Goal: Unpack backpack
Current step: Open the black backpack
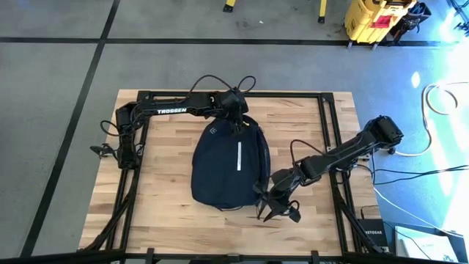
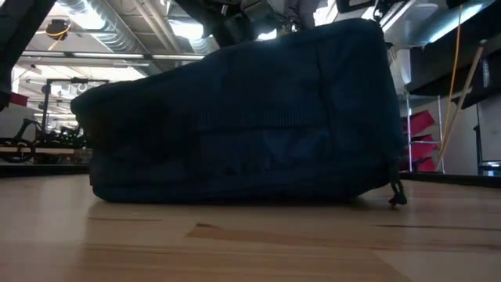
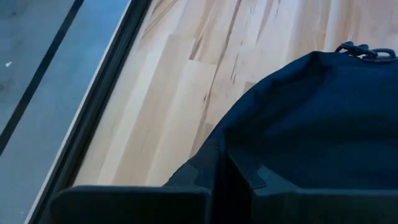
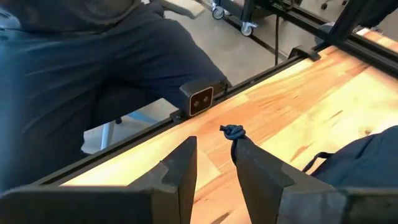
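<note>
- The left arm reaches across the far side of the wooden surface, and its left hand sits at the far, top end of the backpack.
- The left hand's fingers are closed tight, pinching a fold of the backpack's dark fabric at that top end.
- The backpack lies flat near the middle of the surface, its white stripe and small logo facing up.
- In the low view the backpack fills most of the picture, with a zipper pull hanging at its lower right corner.
- The right hand is raised at the near right corner of the backpack.
- In the right wrist view its fingers stand a little apart, one finger touching a knotted cord; I cannot tell whether the cord is actually gripped.
- A person in dark clothes sits just beyond the surface's near edge.
</note>
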### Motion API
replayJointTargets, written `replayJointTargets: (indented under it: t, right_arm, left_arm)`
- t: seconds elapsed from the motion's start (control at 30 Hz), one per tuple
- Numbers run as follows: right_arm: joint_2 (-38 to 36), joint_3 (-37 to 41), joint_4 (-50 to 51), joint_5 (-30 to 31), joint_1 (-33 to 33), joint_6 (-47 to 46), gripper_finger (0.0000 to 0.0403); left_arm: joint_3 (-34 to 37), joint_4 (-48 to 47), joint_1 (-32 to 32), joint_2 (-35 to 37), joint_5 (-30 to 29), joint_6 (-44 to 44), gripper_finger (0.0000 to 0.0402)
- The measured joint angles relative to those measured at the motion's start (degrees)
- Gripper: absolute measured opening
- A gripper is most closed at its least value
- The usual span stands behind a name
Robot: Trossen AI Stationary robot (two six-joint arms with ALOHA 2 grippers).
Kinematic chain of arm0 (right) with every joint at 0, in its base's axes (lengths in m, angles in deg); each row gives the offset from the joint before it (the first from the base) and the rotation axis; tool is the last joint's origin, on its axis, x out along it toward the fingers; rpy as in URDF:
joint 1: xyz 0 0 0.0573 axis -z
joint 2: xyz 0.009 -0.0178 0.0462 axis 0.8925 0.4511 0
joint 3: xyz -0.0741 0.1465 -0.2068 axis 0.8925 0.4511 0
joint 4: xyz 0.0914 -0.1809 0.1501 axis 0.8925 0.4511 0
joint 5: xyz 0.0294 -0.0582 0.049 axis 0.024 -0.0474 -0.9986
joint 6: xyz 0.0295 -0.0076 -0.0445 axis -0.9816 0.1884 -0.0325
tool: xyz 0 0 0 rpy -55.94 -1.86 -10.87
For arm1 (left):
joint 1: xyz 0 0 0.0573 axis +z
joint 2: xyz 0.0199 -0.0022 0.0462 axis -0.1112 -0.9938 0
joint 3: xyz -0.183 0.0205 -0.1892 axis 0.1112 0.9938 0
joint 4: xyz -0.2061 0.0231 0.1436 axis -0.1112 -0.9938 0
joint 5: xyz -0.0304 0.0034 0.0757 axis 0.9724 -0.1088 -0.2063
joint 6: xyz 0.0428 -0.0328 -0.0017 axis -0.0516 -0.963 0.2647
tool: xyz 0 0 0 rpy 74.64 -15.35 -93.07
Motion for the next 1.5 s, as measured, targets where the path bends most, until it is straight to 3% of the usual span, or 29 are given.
replayJointTargets:
  t: [0.3,0.83,1.13,1.5]
  right_arm:
    - [5.07,-0.04,-6.87,0.45,0.00,0.84,0.0092]
    - [5.36,-0.04,-11.22,3.54,0.00,6.46,0.0092]
    - [5.36,-0.04,-10.72,4.53,-0.02,6.53,0.0092]
    - [5.36,-0.04,-9.51,5.01,-0.02,6.52,0.0092]
  left_arm:
    - [0.00,1.57,-0.11,0.00,0.10,-1.71,0.0000]
    - [0.00,5.04,-0.22,0.00,1.00,-7.12,0.0000]
    - [0.00,5.70,-1.18,0.41,5.86,-11.52,0.0000]
    - [0.00,7.62,-2.02,5.98,11.83,-19.51,0.0000]
